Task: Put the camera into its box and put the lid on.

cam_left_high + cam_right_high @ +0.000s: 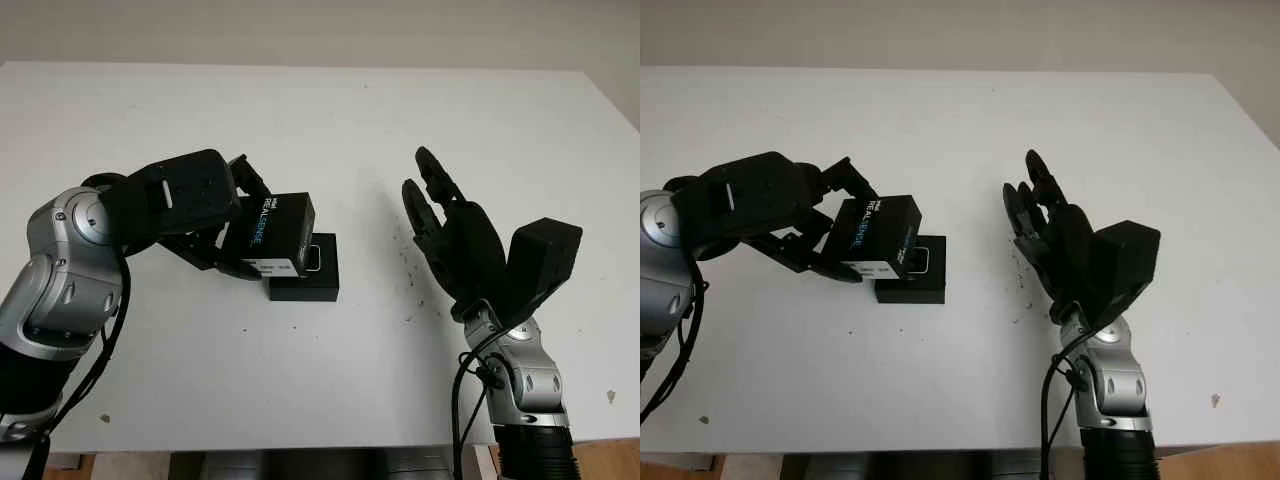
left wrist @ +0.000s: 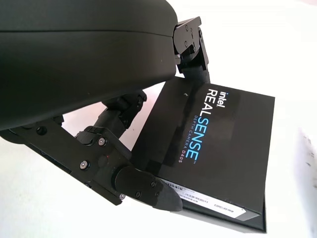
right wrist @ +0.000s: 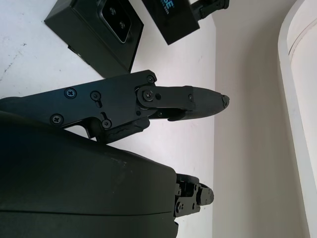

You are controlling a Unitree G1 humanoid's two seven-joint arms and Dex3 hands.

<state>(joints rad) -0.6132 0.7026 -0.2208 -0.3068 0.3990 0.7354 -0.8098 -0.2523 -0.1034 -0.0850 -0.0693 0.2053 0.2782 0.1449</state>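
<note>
My left hand (image 1: 248, 226) is shut on the black box lid (image 1: 275, 232), printed "Intel RealSense", with fingers (image 2: 143, 186) clamped on its edges. The lid hangs tilted, just above and to the left of the open black box (image 1: 312, 280), overlapping its left part. The box sits on the white table (image 1: 330, 130), and the camera (image 3: 117, 12) lies inside it, its lens face showing. My right hand (image 1: 432, 200) is open above the table, well to the right of the box, holding nothing.
Small dark specks (image 1: 412, 270) mark the tabletop between the box and the right hand. The table's front edge (image 1: 300, 445) runs close below both arms, and its right edge (image 1: 615, 100) slants away at the far right.
</note>
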